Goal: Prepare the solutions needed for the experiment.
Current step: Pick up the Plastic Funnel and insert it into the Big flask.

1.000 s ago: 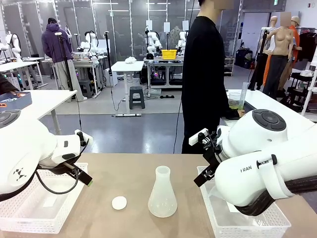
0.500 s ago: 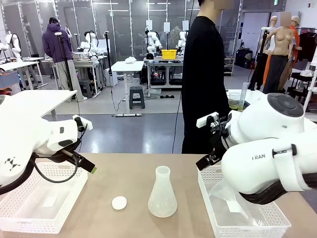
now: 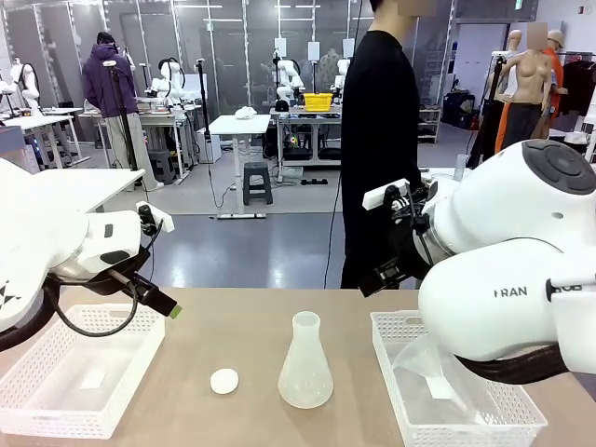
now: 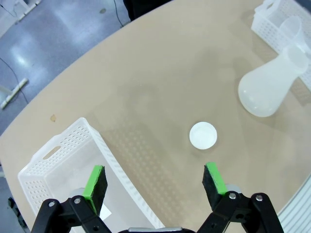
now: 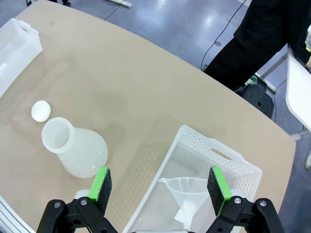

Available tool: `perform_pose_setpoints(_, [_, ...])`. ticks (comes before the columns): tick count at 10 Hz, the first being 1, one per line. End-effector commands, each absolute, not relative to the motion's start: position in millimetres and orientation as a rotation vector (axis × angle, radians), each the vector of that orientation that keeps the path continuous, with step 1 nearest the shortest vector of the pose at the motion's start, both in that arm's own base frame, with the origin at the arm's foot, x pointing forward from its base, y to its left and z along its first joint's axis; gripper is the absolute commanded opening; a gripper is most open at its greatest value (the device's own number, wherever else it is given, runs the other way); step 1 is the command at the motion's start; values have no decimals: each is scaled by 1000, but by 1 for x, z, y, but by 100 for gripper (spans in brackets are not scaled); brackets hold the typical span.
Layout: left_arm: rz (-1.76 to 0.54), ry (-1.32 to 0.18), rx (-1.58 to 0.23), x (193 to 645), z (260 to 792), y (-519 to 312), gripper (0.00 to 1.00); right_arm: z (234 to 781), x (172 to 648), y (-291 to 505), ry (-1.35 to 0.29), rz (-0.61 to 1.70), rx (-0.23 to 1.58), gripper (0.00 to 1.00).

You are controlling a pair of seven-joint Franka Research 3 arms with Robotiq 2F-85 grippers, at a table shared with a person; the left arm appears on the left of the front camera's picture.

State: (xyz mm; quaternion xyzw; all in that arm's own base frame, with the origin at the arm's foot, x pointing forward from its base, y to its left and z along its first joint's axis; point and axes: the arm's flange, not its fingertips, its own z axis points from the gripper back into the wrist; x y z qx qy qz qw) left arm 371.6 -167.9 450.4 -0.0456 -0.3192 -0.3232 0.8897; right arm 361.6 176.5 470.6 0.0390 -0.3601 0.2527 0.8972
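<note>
Left gripper point(image 4: 154, 178): jaws wide apart, nothing between them. It hangs above the tabletop point(image 4: 160, 73). One green pad point(image 4: 95, 182) is over the left basket point(image 4: 68, 141), the other over bare tabletop near the cap point(image 4: 203, 135). In the front view it sits raised above that basket's far edge.

Right gripper point(image 5: 160, 182): jaws wide apart, nothing held. One pad point(image 5: 102, 182) is over the tabletop just beside the flask point(image 5: 77, 148), the other over the right basket point(image 5: 214, 145). A clear funnel point(image 5: 187, 187) lies inside that basket.

Flask: frosted white, conical, upright at the middle of the tabletop, between the two baskets and touching neither. The cap is small, round and white. It lies flat on the tabletop near the flask, on the side of the left basket, apart from both.

Solutions point(image 5: 308, 42): a sliver of yellow-green shows at the right edge of the right wrist view, above a white side table beyond the tabletop, near the person point(image 5: 272, 34). It is too small to tell the vessel. It is well apart from both grippers and the flask.

The person, in black, stands at the far side of the tabletop, turned sideways. Their hands cannot be made out.
</note>
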Motion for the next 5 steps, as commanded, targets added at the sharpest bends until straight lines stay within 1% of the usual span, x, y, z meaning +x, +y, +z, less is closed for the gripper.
perform_pose_setpoints(1, [-646, -668, -95, 376, 447, -165, 100, 464, 366, 173, -733, 513, 83, 100])
perform_pose_setpoints(3, [-666, -661, -95, 372, 449, -167, 100, 469, 362, 175, -741, 521, 81, 100])
perform_pose_setpoints(4, [-630, -603, -272, 393, 441, -161, 100, 463, 382, 166, -705, 409, 269, 100])
perform_pose_setpoints(5, [-567, -586, -418, 413, 436, -150, 100, 459, 394, 154, -702, 323, 402, 100])
